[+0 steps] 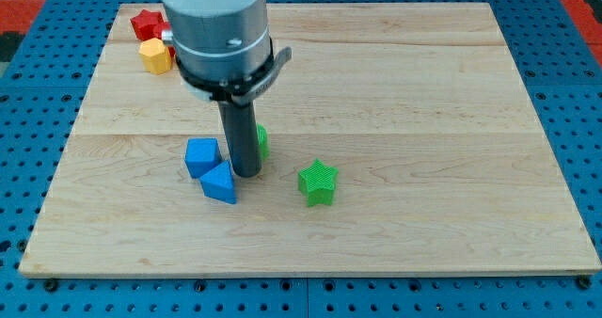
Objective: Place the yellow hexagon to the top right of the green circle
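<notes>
The yellow hexagon (156, 55) lies near the board's top left corner, touching a red block (146, 23) above it. The green circle (261, 141) is near the board's middle, mostly hidden behind my rod; only a sliver shows at the rod's right. My tip (246, 173) rests on the board just in front of the green circle, right of the blue cube (201, 156) and close to the blue triangular block (219, 182). The tip is far from the yellow hexagon, toward the view's bottom right of it.
A green star (318, 182) lies to the right of my tip. The arm's grey body (218, 26) hides part of the board's top left. The wooden board (423, 120) sits on a blue pegboard table.
</notes>
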